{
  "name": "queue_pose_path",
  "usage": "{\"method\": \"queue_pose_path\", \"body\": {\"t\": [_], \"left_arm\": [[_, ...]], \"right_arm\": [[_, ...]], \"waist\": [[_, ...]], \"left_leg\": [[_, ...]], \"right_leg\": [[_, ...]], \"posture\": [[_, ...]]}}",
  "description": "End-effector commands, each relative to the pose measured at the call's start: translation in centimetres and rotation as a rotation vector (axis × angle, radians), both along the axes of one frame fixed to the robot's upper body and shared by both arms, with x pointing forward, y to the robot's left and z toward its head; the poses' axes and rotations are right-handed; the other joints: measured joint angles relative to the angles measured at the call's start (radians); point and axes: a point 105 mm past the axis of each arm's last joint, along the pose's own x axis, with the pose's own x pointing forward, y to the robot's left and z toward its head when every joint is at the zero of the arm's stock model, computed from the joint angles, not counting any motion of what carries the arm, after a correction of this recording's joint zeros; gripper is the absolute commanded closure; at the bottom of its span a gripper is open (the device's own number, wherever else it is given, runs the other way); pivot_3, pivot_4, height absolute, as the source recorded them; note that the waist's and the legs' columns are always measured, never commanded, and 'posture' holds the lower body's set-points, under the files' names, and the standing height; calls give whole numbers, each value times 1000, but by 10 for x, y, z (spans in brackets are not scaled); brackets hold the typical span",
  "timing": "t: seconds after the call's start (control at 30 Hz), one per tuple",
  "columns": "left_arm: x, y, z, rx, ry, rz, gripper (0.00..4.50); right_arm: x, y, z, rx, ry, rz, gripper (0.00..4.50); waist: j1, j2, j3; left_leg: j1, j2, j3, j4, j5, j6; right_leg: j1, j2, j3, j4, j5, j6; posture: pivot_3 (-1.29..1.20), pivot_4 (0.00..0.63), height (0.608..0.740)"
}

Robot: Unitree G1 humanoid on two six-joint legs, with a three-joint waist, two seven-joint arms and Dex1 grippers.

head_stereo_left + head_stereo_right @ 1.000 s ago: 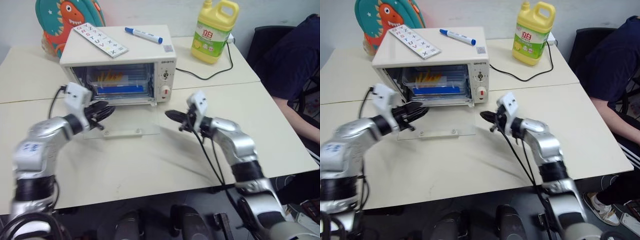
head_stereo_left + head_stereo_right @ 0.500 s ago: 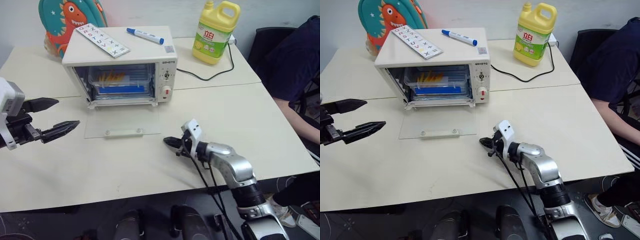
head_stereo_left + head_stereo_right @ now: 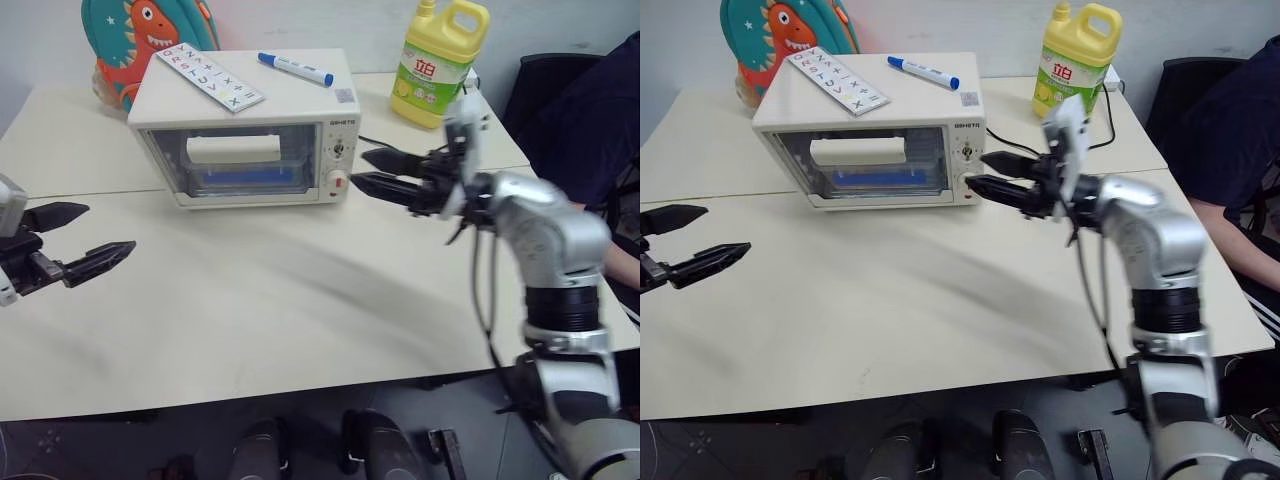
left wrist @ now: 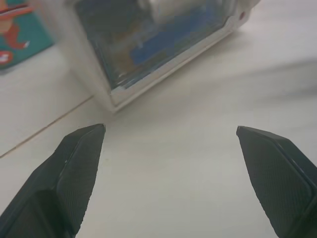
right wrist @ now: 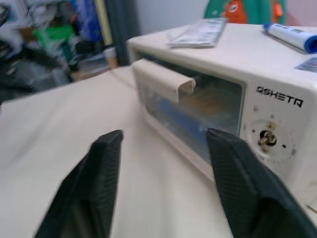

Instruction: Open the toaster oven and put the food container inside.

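Note:
The cream toaster oven [image 3: 240, 130] stands at the back of the table with its glass door shut and its wide handle [image 3: 233, 149] up. Through the glass I see the food container [image 3: 245, 178] inside, its blue strip showing. My right gripper [image 3: 358, 168] hovers open just right of the oven's knob panel, pointing at it, with nothing between the fingers. My left gripper [image 3: 108, 230] is open and empty at the table's far left, well away from the oven. The right wrist view shows the handle [image 5: 161, 79] beyond the spread fingers [image 5: 106, 163].
On the oven's top lie a blue marker [image 3: 293, 68] and a letter card [image 3: 208, 76]. A dinosaur bag [image 3: 140, 45] stands behind the oven, a yellow detergent jug [image 3: 442, 60] to its right. A person in dark clothes [image 3: 590, 110] sits at the right edge.
The oven door, lying flat open before, now stands shut. My right gripper rose from the table to the oven's right side and opened. My left gripper drew away leftward and opened.

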Motion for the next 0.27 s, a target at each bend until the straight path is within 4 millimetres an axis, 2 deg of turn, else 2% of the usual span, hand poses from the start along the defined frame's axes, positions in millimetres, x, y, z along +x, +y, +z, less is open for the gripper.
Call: {"method": "queue_pose_path", "body": {"t": [0.03,0.07,0.17,0.27], "left_arm": [[-9,6,24,35,-78,-4,0],[-10,9,28,37,-87,0,0],[-10,17,39,47,-118,22,0],[-9,18,42,52,-134,27,0]], "right_arm": [[-13,-17,11,-83,-55,58,417],[-13,-23,14,-99,-60,45,82],[-13,-33,19,-117,-63,22,36],[-13,-34,17,-97,-51,14,36]], "waist": [[2,0,0],[1,0,0],[-2,0,0],[-3,0,0]], "left_leg": [[0,0,1,0,0,0],[0,0,1,1,0,1],[2,0,2,0,0,0],[2,0,2,-1,0,0]], "right_leg": [[0,0,0,0,0,0],[0,-1,0,1,0,0],[0,-1,1,2,0,0],[-1,-1,1,3,0,-1]], "posture": [[0,150,740],[0,150,740],[0,150,740],[0,150,740]]}}
